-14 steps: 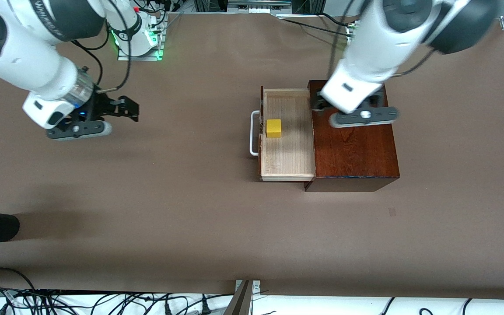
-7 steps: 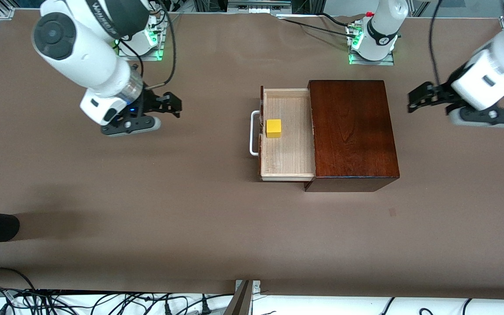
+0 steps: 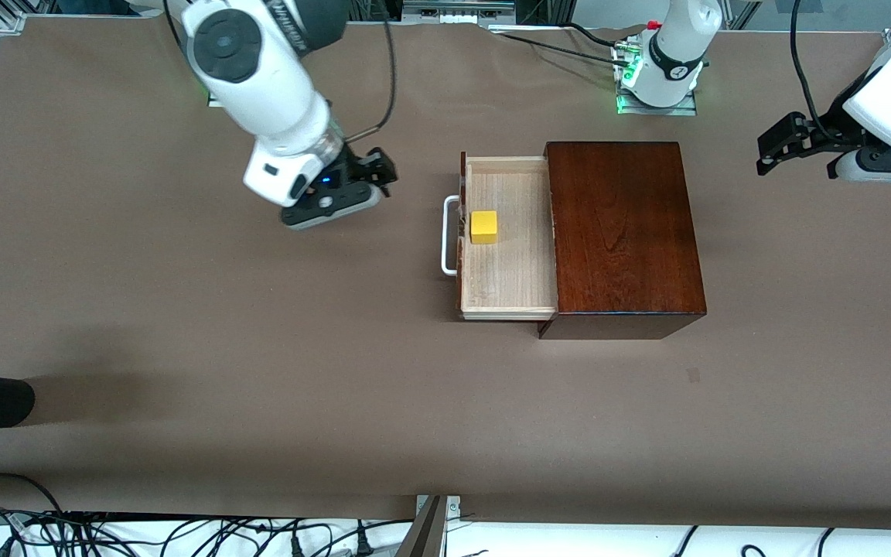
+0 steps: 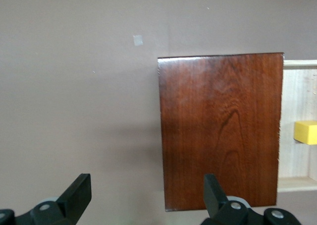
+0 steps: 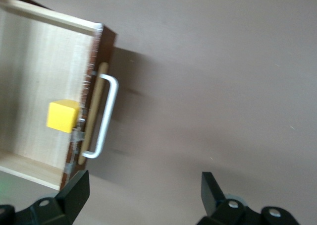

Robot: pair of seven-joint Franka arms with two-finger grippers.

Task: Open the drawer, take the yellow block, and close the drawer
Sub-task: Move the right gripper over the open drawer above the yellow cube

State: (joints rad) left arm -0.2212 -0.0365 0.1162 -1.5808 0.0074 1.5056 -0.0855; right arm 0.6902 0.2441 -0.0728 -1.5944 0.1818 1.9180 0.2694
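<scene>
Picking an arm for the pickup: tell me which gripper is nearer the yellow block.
Right. The right gripper hangs open over the table beside the drawer holding the yellow block; the left gripper, also open, hangs past the box.

Bright even overhead light, soft shadows, slight wrist-view blur.

A bright yellow block (image 3: 483, 227) sits in a pale-wood drawer (image 3: 509, 286) of a glossy reddish-brown box (image 3: 619, 232) on brown table (image 3: 260, 348).
</scene>
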